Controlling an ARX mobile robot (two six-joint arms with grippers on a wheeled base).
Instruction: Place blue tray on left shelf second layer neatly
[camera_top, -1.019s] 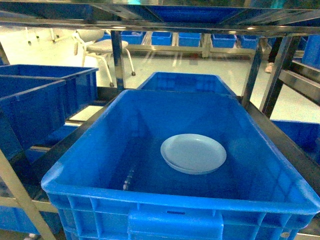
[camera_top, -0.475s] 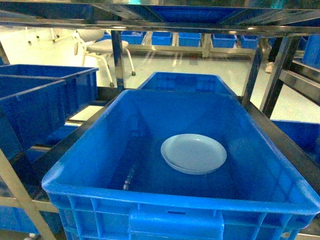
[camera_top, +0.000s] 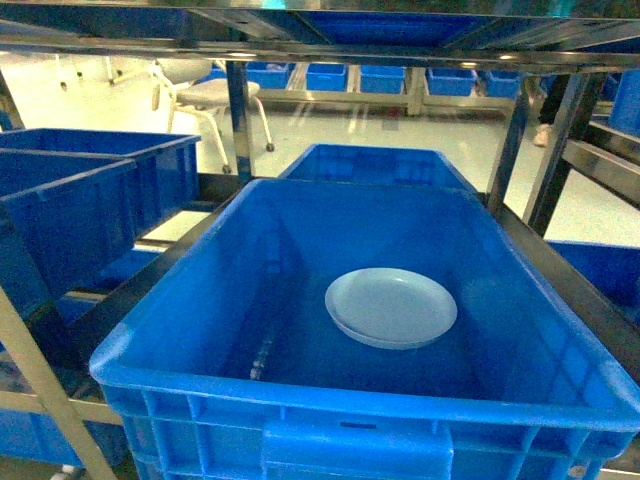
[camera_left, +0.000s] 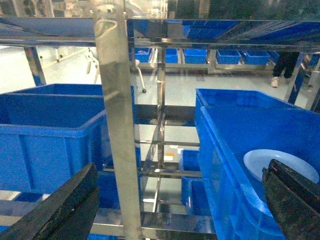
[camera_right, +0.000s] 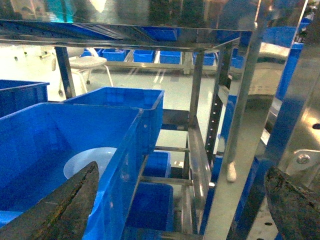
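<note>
A pale round dish is lying flat on the floor of a deep dark-blue crate (camera_top: 200, 300), right of its middle. It also shows in the left wrist view (camera_left: 280, 167) and in the right wrist view (camera_right: 87, 160). Neither gripper appears in the head view. My left gripper (camera_left: 177, 210) is open and empty, outside the crate's left wall, in front of a steel upright (camera_left: 117, 125). My right gripper (camera_right: 182, 210) is open and empty, in front of the crate's right side. The left shelf (camera_top: 165, 238) has a steel tier bearing dark-blue crates (camera_top: 80, 200).
A second dark-blue crate (camera_top: 375, 165) stands behind the first. Steel uprights (camera_top: 510, 140) and an upper shelf rail (camera_top: 320, 50) frame the crate. More crates (camera_right: 150, 205) sit on lower tiers. A white stool (camera_top: 215, 95) stands on the floor behind.
The head view has shifted slightly, so the crate and dish sit a few pixels further right. The dish has not moved inside the crate.
</note>
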